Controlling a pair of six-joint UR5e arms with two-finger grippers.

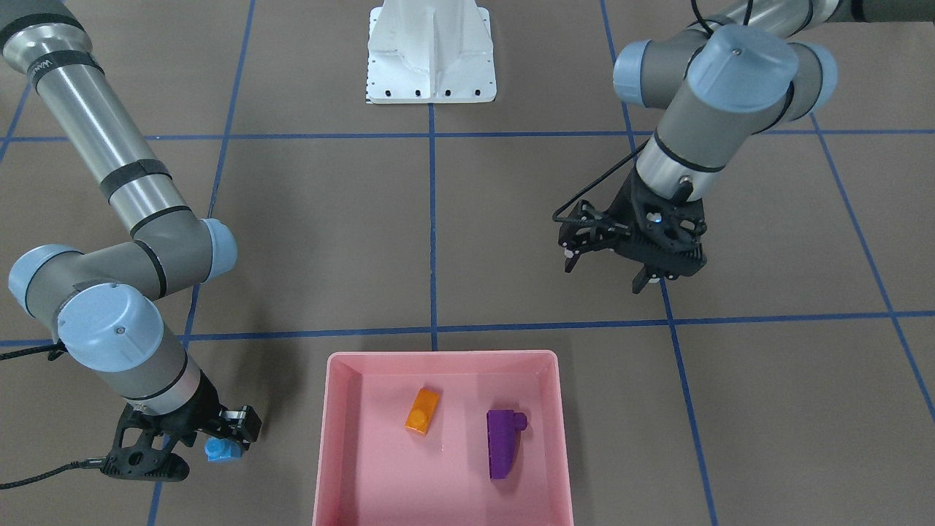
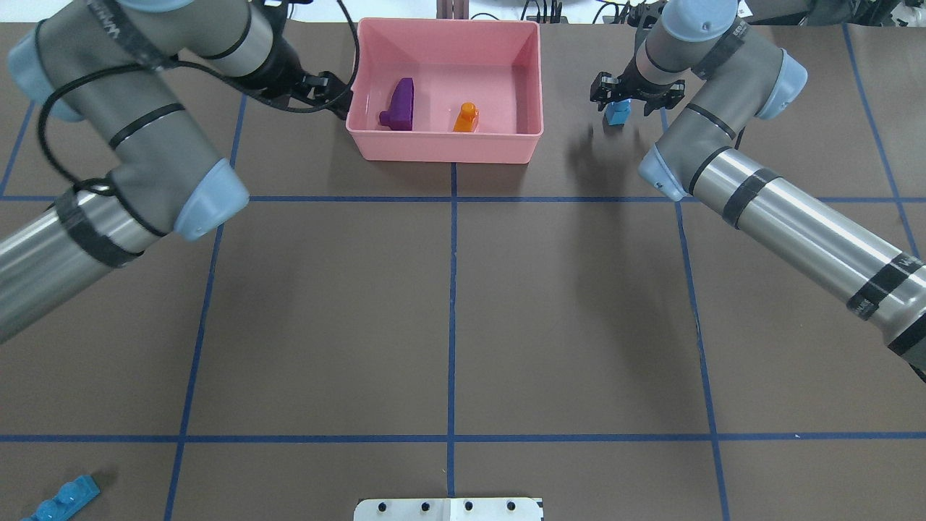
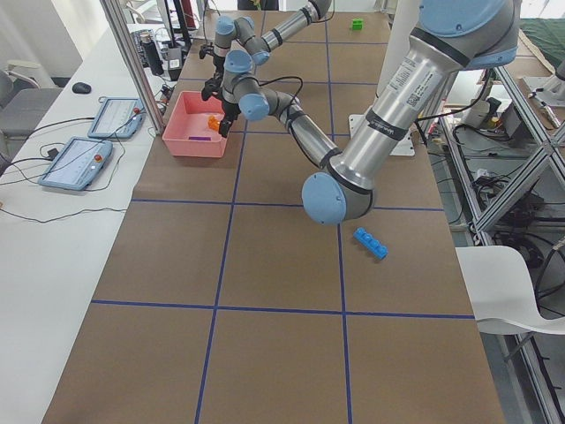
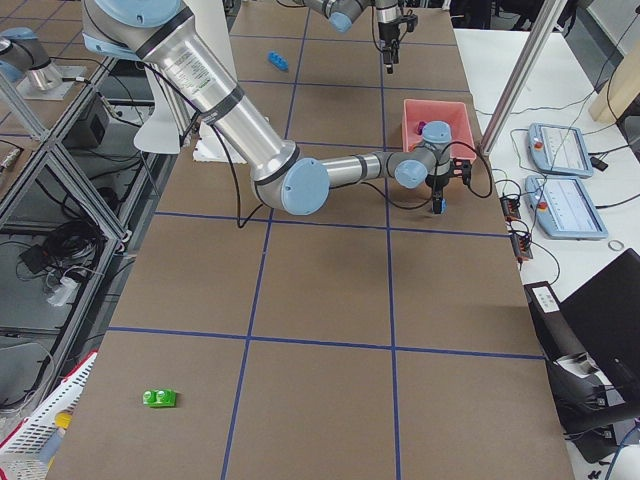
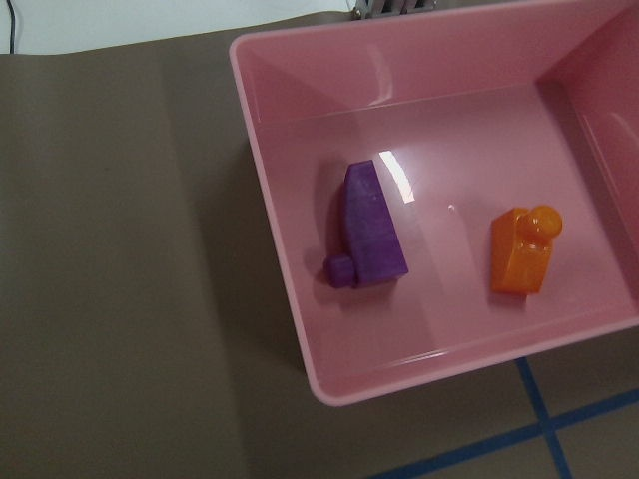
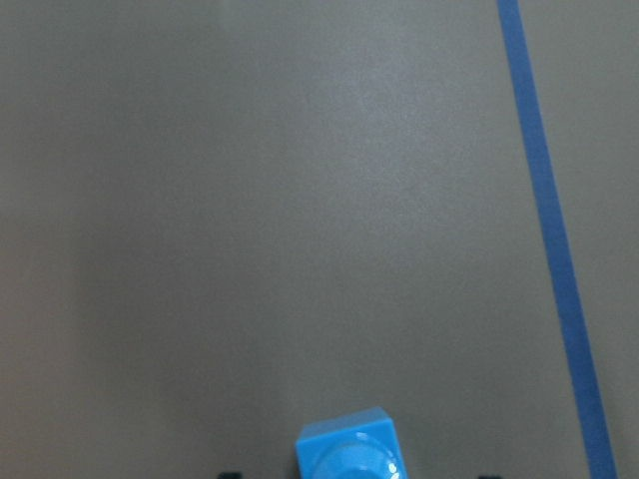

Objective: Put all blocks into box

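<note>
1. Plainly, you had the right tool (image 1: 218, 440) around the small blue one-stud brick (image 6: 349, 451), with its jaws still open and closing on the brick's sides. The stud faced the right wrist camera, and only brown tabletop (image 2: 579, 325) and a blue tape line showed beyond it.
2. That tool and its brick were outside the box (image 2: 445, 150), off its wall on the robot's right side and apart from it. The brick rested on the tabletop.
3. Your left tool (image 1: 605, 273) had its jaws spread with nothing between them. It hung just beside the box, off the wall on the robot's left side, and its wrist camera looked down into the box.
4. Inside the box you had two bricks lying on the floor, apart from each other and from the walls.
   - The orange brick (image 1: 423, 410) was nearer the robot's right side.
   - The purple wedge (image 1: 502, 443) was nearer the robot's left side, lying with its stud pointing sideways.
5. The long blue four-stud brick (image 2: 64, 498) lay flat on the tabletop, well apart from the box, towards the robot's own edge on its left side.
6. The green two-stud brick (image 4: 159, 398) sat on the tabletop at the robot's right end, well apart from the box and from both tools. You could see it only in the two side views.
7. Blue tape lines (image 2: 453, 304) crossed the tabletop in a grid, and the white base (image 1: 431, 55) stood at the edge opposite the box.
</note>
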